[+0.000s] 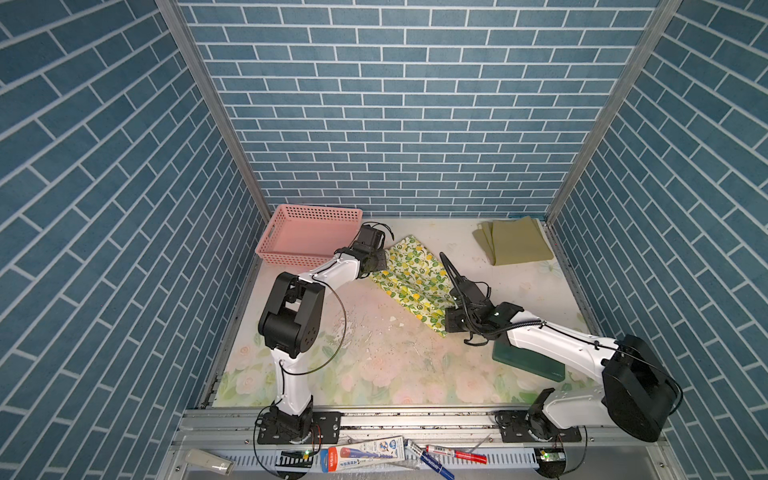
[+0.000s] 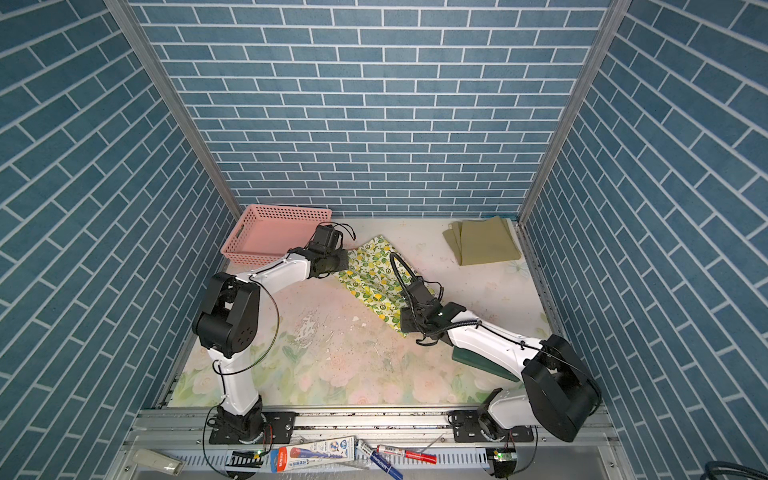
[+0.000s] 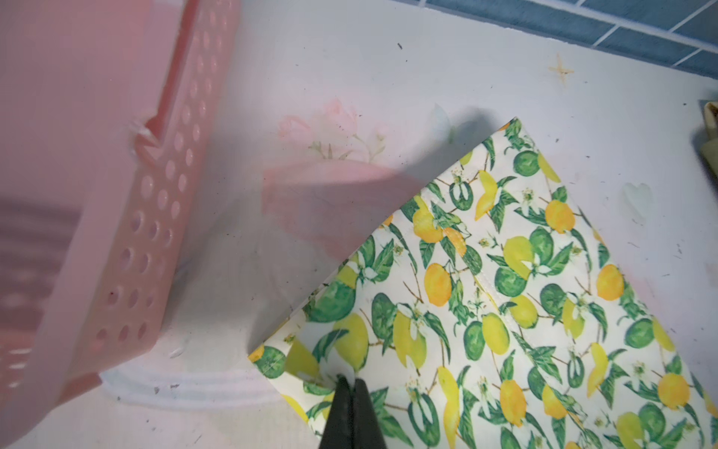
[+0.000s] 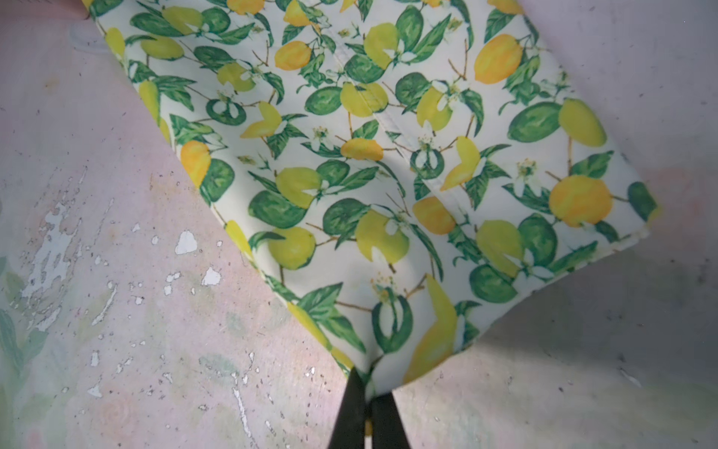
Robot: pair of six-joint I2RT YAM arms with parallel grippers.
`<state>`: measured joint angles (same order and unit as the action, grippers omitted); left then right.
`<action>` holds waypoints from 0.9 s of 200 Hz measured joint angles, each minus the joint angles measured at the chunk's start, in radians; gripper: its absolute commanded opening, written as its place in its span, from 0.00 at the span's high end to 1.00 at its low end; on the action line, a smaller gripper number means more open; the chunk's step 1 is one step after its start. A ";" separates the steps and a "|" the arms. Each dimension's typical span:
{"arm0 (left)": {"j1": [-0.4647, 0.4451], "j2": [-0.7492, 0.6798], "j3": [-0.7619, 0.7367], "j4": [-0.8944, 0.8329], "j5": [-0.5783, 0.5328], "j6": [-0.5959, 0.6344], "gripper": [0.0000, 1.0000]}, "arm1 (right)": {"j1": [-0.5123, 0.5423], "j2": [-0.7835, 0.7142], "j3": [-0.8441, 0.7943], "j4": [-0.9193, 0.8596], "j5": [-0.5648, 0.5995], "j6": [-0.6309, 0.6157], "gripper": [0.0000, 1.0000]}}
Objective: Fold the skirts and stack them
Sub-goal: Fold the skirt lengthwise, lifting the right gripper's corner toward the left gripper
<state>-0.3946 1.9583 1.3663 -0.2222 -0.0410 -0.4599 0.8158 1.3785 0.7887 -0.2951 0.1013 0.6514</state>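
The white skirt with lemons [image 1: 409,282] [image 2: 372,278] lies folded as a long strip, running diagonally across the middle of the table. My left gripper [image 1: 380,266] [image 3: 351,383] is shut on its far-left corner, beside the basket. My right gripper [image 1: 446,328] [image 4: 367,383] is shut on the near corner, and the cloth puckers between the black fingertips [image 4: 355,388]. That corner hangs slightly off the table and casts a shadow. The olive green skirt [image 1: 515,245] [image 2: 484,241] lies folded at the back right, apart from both grippers.
A pink perforated basket [image 1: 307,241] [image 2: 274,237] [image 3: 116,233] stands at the back left, close to my left wrist. A dark green flat block [image 1: 528,361] [image 2: 478,361] lies under my right forearm. The floral table cover [image 1: 374,365] is worn and flaking in the middle.
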 measured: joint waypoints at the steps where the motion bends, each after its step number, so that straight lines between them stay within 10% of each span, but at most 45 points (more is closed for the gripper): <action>1: 0.000 0.001 -0.001 0.000 0.000 0.000 1.00 | 0.001 0.001 0.000 0.000 0.000 0.000 1.00; 21: 0.002 0.025 -0.020 0.013 0.000 0.000 1.00 | 0.024 0.042 0.000 0.010 -0.001 0.010 1.00; 67: 0.005 0.060 -0.036 0.019 -0.001 0.008 0.69 | 0.035 0.027 -0.002 -0.018 0.015 0.036 0.42; 180: -0.014 -0.031 -0.111 0.067 -0.029 0.027 0.50 | -0.208 -0.136 -0.026 -0.039 -0.003 0.101 0.33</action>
<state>-0.4091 1.9278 1.2549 -0.1551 -0.0704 -0.4328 0.6079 1.2423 0.7624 -0.3336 0.0982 0.7528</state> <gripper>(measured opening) 0.503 0.663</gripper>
